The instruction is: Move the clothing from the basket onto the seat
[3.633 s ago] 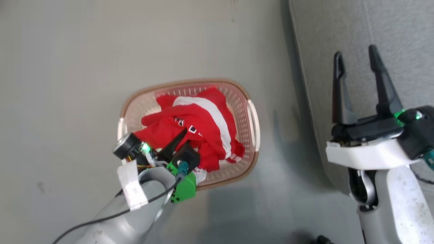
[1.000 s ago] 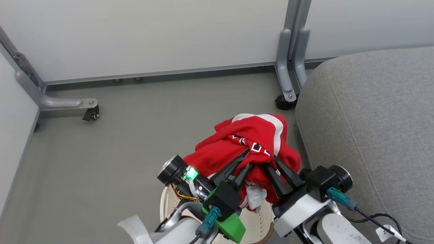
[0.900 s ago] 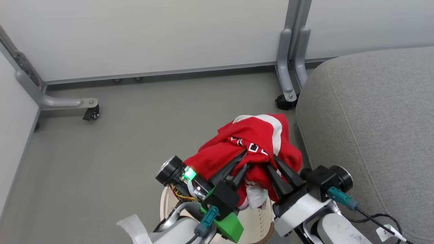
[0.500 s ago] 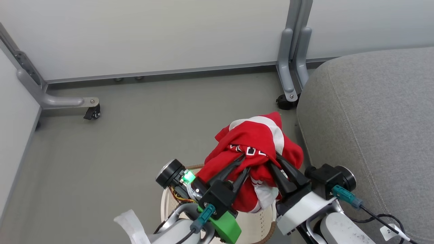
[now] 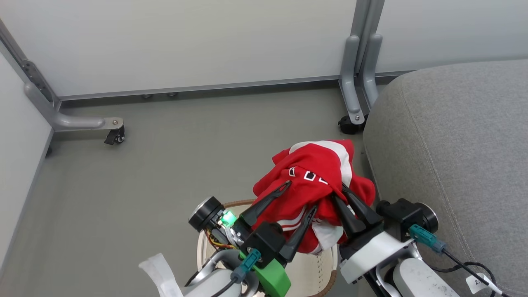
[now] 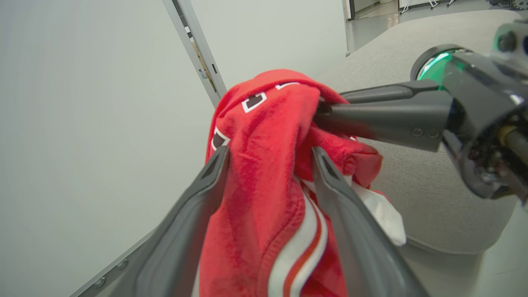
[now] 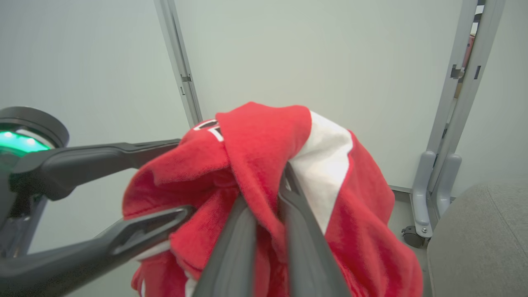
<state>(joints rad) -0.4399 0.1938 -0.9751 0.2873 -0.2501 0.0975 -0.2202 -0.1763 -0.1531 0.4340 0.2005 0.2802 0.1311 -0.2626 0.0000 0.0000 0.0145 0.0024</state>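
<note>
Since half a sec ago the left tool [image 5: 301, 195] has sprung its fingers from pinched to wide apart. The clothing [image 5: 319, 165] now just hangs btwn them, flanked but not clamped. The right tool [image 5: 338, 192] is closed tight on a fold near the top of the bundle, w/ cloth draped over both its fingers, so it looks to be carrying the load alone. The clothing is up in the air, above the basket [image 5: 317, 270] and just beside the near edge of the seat [image 5: 453, 136], not yet over it. Handling, as a judgement: light, soft knit w/ no stiffness, so it prob. sags and swings w/ any arm move. The slick-ish fabric may creep out of a thin pinch; nothing fragile. Best hold is a thick gathered fold or the trimmed hem, i.e. several layers, not one. Hanging tails could snag the basket rim or the left tool's fingers on the way across.
</note>
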